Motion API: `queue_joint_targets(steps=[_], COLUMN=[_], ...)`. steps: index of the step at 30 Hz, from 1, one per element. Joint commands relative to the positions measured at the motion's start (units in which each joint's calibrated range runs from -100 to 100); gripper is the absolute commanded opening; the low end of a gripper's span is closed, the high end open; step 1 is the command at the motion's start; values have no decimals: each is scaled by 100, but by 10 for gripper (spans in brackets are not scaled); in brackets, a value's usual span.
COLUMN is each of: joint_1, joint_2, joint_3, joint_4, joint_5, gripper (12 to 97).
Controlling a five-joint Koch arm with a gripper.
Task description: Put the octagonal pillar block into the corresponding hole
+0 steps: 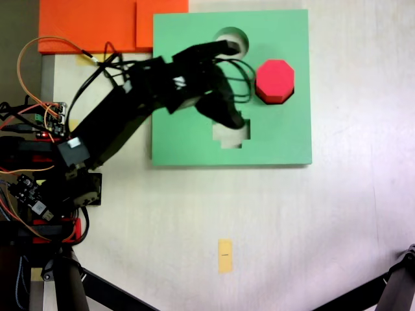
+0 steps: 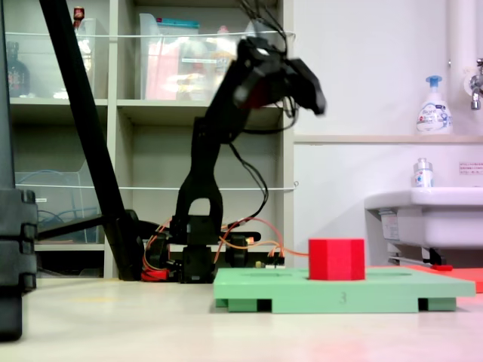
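The red octagonal pillar block (image 1: 275, 81) stands upright on the right half of the green board (image 1: 272, 139), rising above its top face (image 2: 336, 259). The corresponding hole is hidden; the block covers that spot, and I cannot tell how deep it sits. My gripper (image 1: 235, 84) hangs high over the board's middle, left of the block and clear of it. Its jaws are spread apart with nothing between them, and it is open. In the side-on fixed view the gripper (image 2: 311, 89) is well above the block and blurred.
The board's round cutout (image 1: 231, 36) and cross-shaped cutout (image 1: 231, 135) lie partly under the arm. Orange foam sheets (image 1: 97, 24) sit at the top left. A yellow tape mark (image 1: 224, 255) is on the table. The arm's base and wiring (image 1: 45, 162) are at the left.
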Motion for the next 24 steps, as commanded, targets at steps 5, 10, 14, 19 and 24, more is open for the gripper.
queue_joint_targets(steps=[5,10,14,19,24], joint_1=[-737,-1280,-1548,-1783,-1841], joint_2=[-1779,-2869,-5341,-7547,-7743], joint_3=[119,-1776,-5574,-9223,-12434], joint_4=[-803,-360,1903,3963,5841], joint_5=[-2491,-3189,-3360,-3634,-4044], gripper=[710,662,588,567,535])
